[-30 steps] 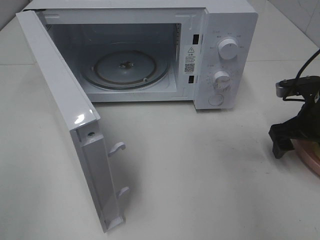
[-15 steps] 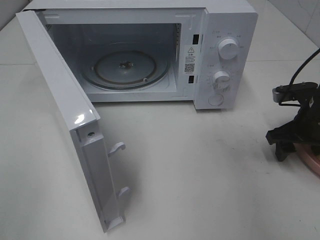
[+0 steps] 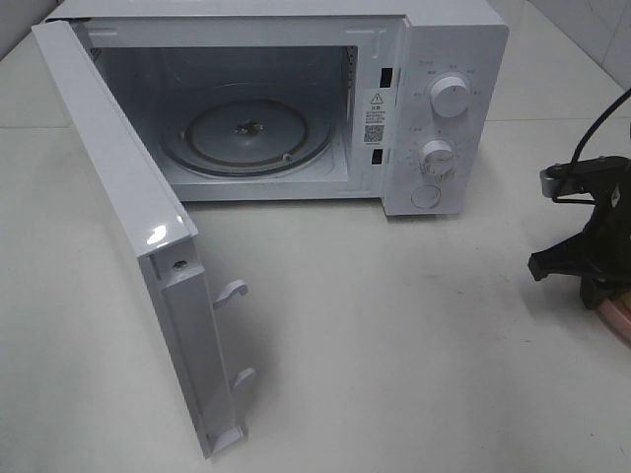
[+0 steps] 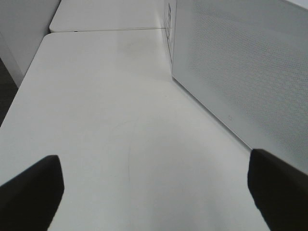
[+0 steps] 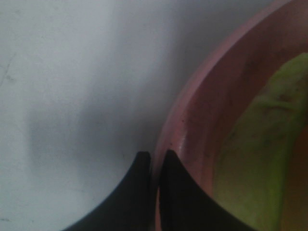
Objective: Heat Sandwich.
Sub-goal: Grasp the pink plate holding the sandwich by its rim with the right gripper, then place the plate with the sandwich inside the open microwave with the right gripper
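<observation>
Our right jaws clamp the rim of the pink plate [image 5: 202, 113], the sandwich [image 5: 260, 149] lying on it just beyond them; our left jaws gape empty.

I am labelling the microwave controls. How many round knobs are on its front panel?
2. The upper knob sits near the top of the control panel; the lower knob is directly beneath it. Below them is a flat round button, not counted. None appear hidden.

Glossy white microwave door [image 3: 118, 197], matt table [image 3: 394, 325], glazed pink plate [image 5: 202, 110]
</observation>
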Robot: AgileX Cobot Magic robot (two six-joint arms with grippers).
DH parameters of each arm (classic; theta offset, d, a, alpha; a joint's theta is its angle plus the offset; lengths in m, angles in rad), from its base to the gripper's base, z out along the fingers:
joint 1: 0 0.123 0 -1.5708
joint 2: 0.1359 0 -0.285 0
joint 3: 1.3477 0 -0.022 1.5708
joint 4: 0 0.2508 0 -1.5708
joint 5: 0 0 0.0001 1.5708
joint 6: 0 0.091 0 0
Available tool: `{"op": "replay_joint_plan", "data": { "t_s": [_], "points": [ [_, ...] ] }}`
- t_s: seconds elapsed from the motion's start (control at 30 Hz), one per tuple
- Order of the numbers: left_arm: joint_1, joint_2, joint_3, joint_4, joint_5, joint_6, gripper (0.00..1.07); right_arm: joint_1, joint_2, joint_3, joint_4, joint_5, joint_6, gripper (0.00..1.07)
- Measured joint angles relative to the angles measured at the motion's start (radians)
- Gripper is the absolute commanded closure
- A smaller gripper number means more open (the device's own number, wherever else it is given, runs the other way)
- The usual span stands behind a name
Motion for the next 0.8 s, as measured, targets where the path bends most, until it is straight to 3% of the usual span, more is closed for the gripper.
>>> {"op": "replay_joint_plan", "data": {
  "t_s": [0.33,0.8],
  "points": [
    [0.0,0.0,0.0,0.0,0.0,0.0,0.09,0.003,0.0,0.0,-0.02,0.022,0.001,1.07],
    [0.0,0.0,0.0,0.0,0.0,0.0,0.09,0.102,0.001,0.0,-0.213,0.141,0.181,1.07]
  ]
}}
